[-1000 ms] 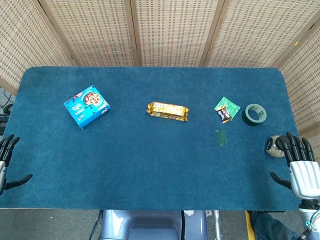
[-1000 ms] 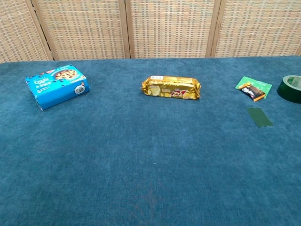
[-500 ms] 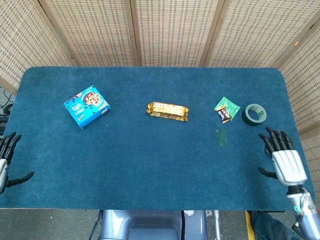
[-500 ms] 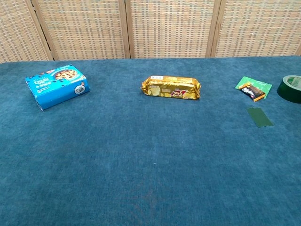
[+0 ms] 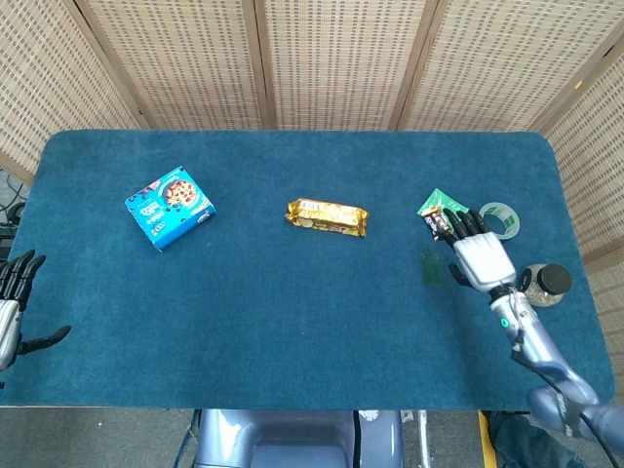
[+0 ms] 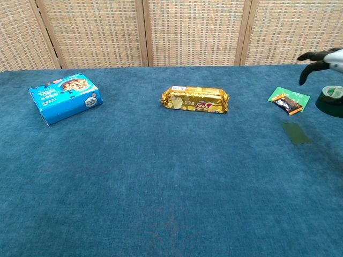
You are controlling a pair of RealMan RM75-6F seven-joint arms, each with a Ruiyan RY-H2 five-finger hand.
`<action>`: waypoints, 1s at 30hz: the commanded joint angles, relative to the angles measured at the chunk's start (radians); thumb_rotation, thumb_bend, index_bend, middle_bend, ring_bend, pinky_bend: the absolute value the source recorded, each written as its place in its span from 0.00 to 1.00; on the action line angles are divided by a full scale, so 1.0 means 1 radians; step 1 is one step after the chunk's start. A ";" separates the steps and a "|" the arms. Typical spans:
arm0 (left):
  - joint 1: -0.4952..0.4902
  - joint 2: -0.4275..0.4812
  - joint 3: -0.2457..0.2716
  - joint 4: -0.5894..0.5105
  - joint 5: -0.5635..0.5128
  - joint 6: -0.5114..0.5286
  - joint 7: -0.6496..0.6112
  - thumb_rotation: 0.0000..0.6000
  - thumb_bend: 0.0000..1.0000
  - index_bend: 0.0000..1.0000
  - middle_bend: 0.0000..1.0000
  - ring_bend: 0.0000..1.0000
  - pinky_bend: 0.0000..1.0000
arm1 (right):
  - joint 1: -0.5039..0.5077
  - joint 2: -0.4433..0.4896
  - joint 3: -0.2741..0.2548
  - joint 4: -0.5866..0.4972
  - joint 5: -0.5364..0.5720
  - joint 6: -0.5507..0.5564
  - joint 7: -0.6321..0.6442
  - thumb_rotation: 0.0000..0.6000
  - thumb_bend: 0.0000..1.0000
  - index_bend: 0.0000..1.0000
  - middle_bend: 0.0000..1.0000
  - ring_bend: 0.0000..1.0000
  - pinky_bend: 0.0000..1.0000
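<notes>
Left edge of the head view: my left hand (image 5: 12, 302), fingers spread, holding nothing, off the counter's (image 5: 292, 322) near left corner; the chest view does not show it.

Upper left: blue biscuit box (image 5: 170, 207), lying flat, well apart from both hands.

Centre: gold snack bar (image 5: 328, 216), lying lengthwise, untouched.

Right of centre: small dark green patch (image 5: 431, 268) flat on the cloth, just below the green sachet (image 5: 441, 202) with a dark wrapped sweet (image 5: 436, 223) on it.

Right: my right hand (image 5: 478, 255), fingers apart and empty, hovering above the counter between the sachet and the green tape roll (image 5: 501, 218), fingertips nearest the sweet. To do this reach well, I judge I should lower slowly, keep the fingers wide, and avoid nudging the roll.

Far right edge: a round jar with a dark lid (image 5: 546, 284), beside my forearm.

View differences: the head view shows the whole right hand and the jar; the chest view catches only the dark fingers and part of the white hand at its upper right, above the sachet, and confirms they are clear of the cloth.
</notes>
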 commanded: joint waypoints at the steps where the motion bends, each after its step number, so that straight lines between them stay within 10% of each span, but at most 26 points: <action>1: -0.007 -0.002 -0.004 0.003 -0.012 -0.014 0.000 1.00 0.00 0.00 0.00 0.00 0.00 | 0.048 -0.059 0.015 0.072 0.051 -0.052 -0.049 1.00 0.53 0.30 0.00 0.00 0.00; 30: -0.037 -0.013 -0.017 0.019 -0.076 -0.089 0.021 1.00 0.00 0.00 0.00 0.00 0.00 | 0.156 -0.310 -0.109 0.491 0.013 -0.195 0.008 1.00 0.60 0.34 0.00 0.00 0.00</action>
